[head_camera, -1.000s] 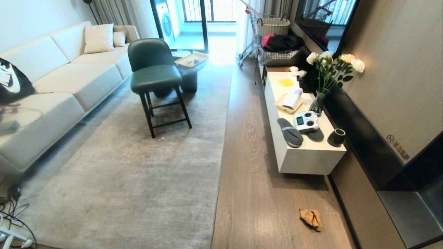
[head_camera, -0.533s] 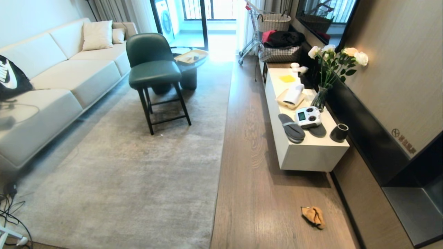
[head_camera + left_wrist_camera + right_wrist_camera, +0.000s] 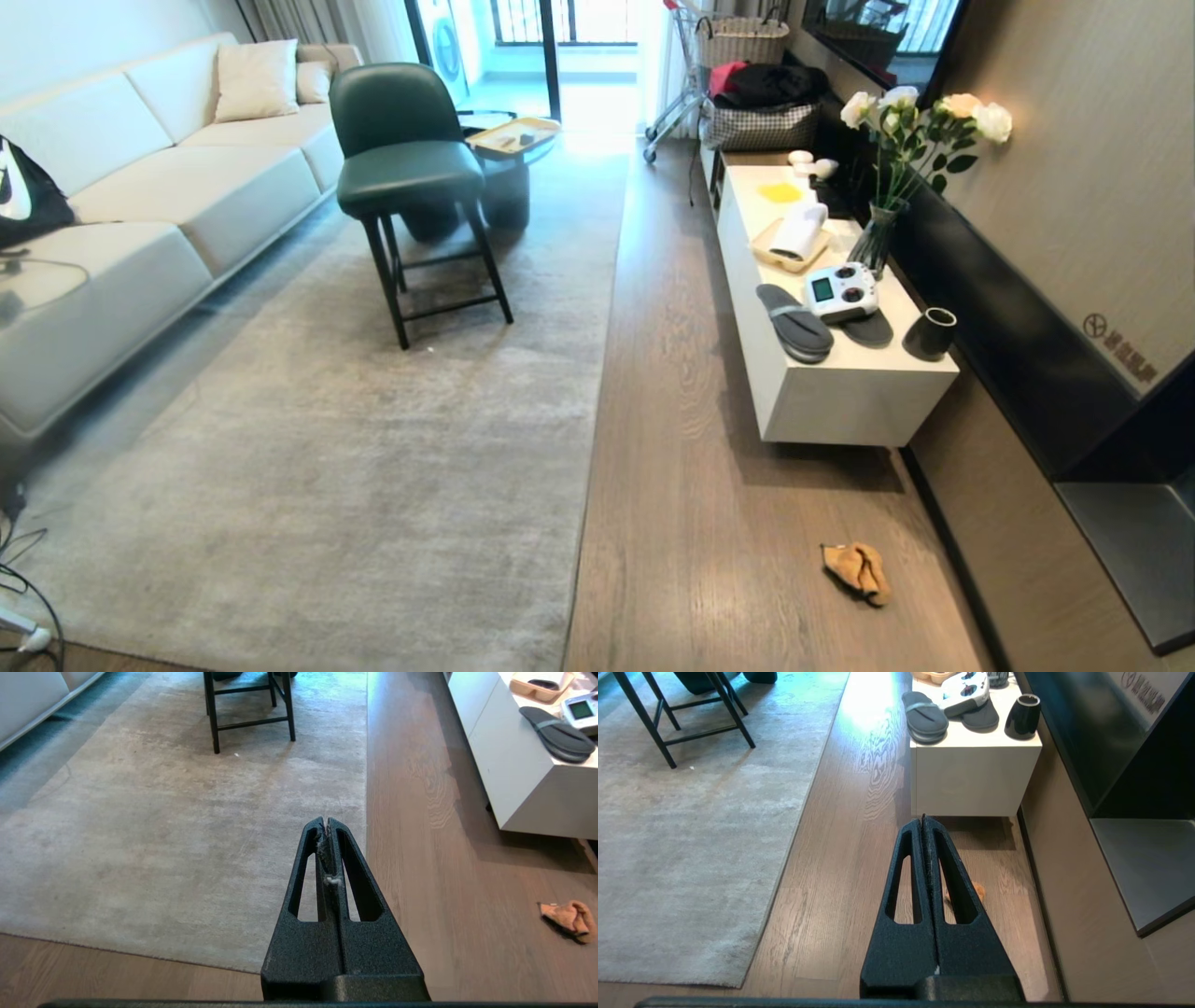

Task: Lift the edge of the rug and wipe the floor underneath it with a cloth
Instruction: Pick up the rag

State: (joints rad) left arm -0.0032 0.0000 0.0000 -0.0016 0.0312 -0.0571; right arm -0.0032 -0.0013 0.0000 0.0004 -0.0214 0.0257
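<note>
- I see the rug (image 3: 355, 448) filling the left and middle of my head view, lying flat; the rug edge (image 3: 593, 411) runs straight away from me, with the square near corner at the bottom (image 3: 261, 970).
- The floor (image 3: 691, 485) is a bare plank lane between that edge and the white cabinet (image 3: 840, 401), open all the way to the balcony door.
- Sofa (image 3: 159, 205) lines the rug's left side; a dark green chair (image 3: 406, 168) stands on the rug, far end, well back from the near corner.
- Cabinet top holds a tray (image 3: 789, 252) with a smooth white device (image 3: 799, 231) in it, a glass vase (image 3: 876, 245) with roses, a black cup (image 3: 932, 333), grey slippers (image 3: 795, 324) and a white controller (image 3: 840, 292) just beside them.
- Shopping cart (image 3: 724, 56) at the far end carries a woven basket.
- The cloth (image 3: 857, 569) lies crumpled on the floor near the right wall, past the cabinet's near end, well apart from the rug.
- Left gripper (image 3: 327, 822) hangs over the rug's near corner, jaws pressed together, holding nothing but a bit of lint.
- Right gripper (image 3: 923, 820) hangs over the plank lane, jaws pressed together, empty; the cloth peeks out behind it.
</note>
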